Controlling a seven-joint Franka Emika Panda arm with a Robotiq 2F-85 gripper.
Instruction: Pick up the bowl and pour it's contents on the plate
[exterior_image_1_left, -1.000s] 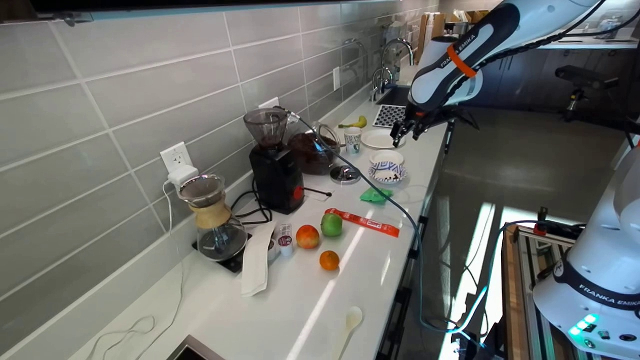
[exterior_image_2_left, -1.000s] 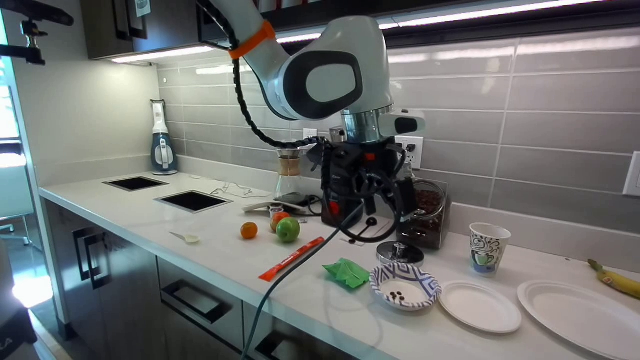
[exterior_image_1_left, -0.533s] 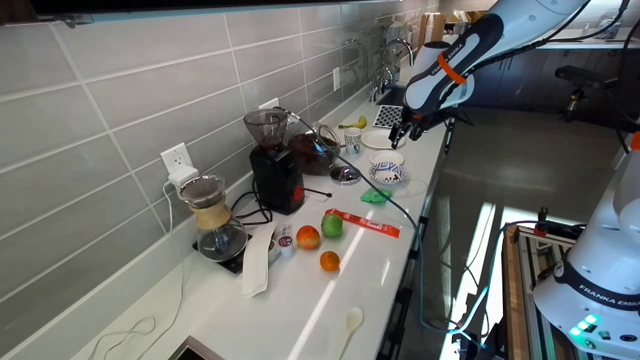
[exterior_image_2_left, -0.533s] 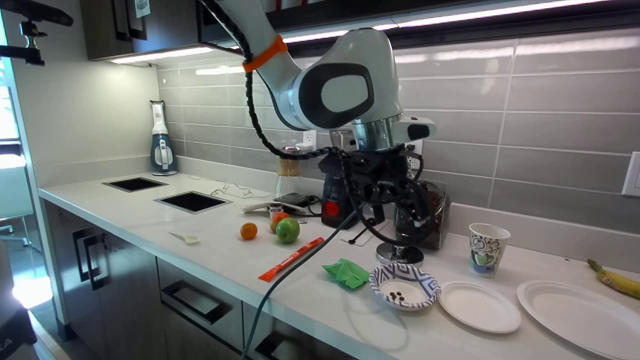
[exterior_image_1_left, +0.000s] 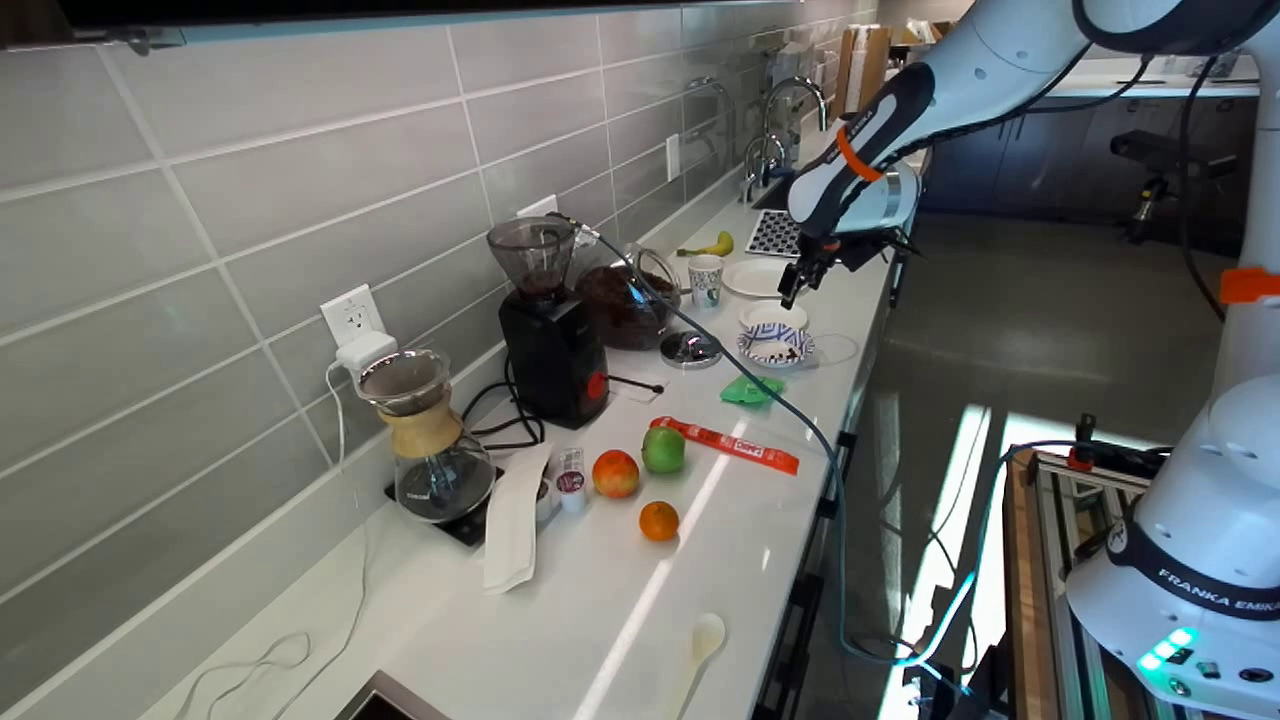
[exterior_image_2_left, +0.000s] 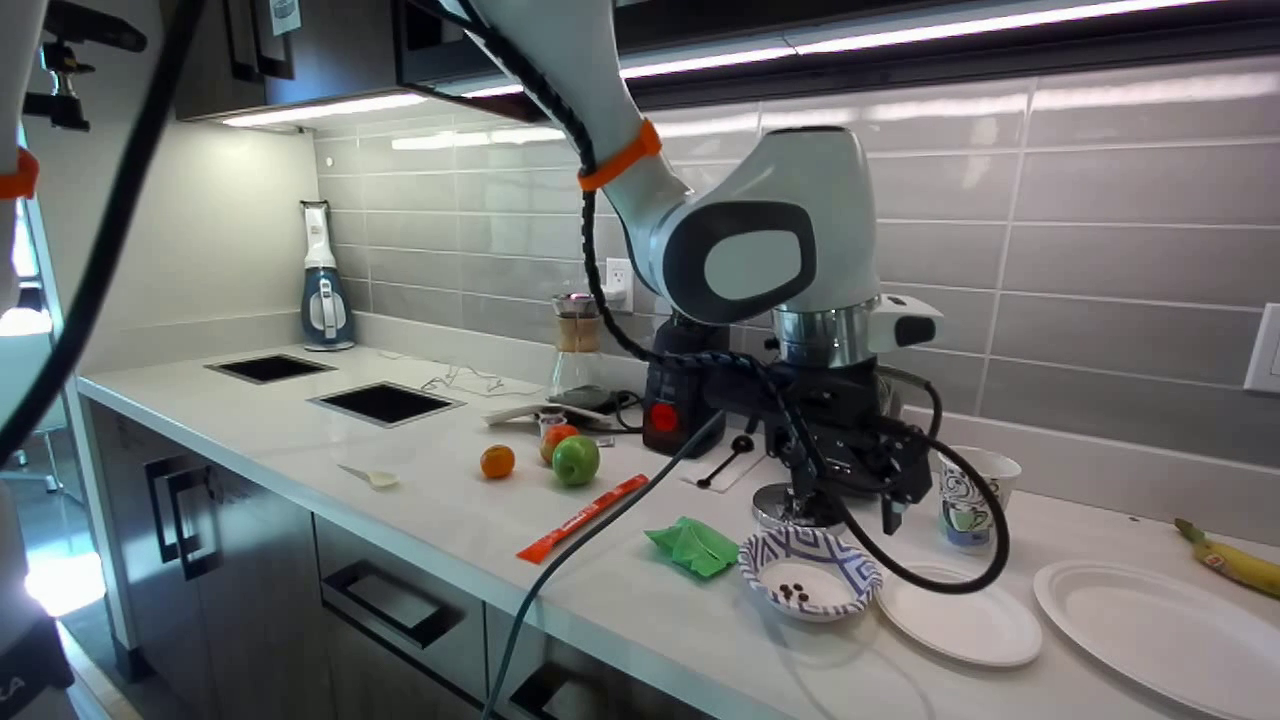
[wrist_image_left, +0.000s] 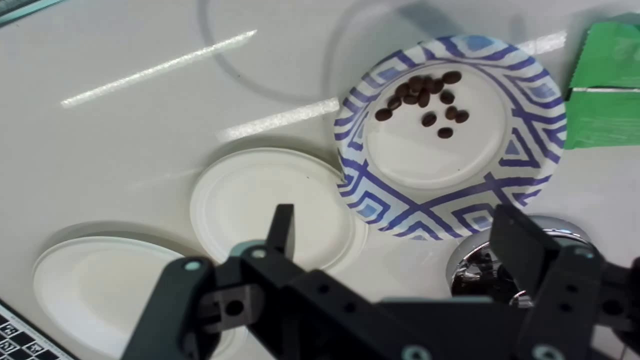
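The black two-fingered tool (wrist_image_left: 397, 220) hangs over the glossy white counter (exterior_image_2_left: 420, 440), pointing down, its jaws spread wide from each other; the round paper bowl with a blue-and-purple patterned rim (wrist_image_left: 435, 155) stands upright on the counter below, clear of the jaws; dark brown oval beans (wrist_image_left: 424, 97) lie inside it, most of them gathered toward one side; the small round white plate (wrist_image_left: 260, 185) sits just beside the bowl, though whether their rims touch cannot be told; the larger white plate (wrist_image_left: 95, 285) lies next to the small one, on the side away from the bowl; a shiny green packet (exterior_image_2_left: 692, 547) lies just beside the bowl, opposite the small plate; a round silver lid with a knob (exterior_image_1_left: 690, 348) stands near the bowl's rim; a white paper cup printed with dark swirls (exterior_image_1_left: 706, 281) and a yellow banana (exterior_image_2_left: 1240, 563) are near the plates; farther along, in both exterior views, lie a long flat red packet (exterior_image_2_left: 585, 517), a round green apple (exterior_image_2_left: 576, 460), a round red-and-yellow fruit (exterior_image_1_left: 615, 473) and a small orange fruit (exterior_image_2_left: 497, 461).
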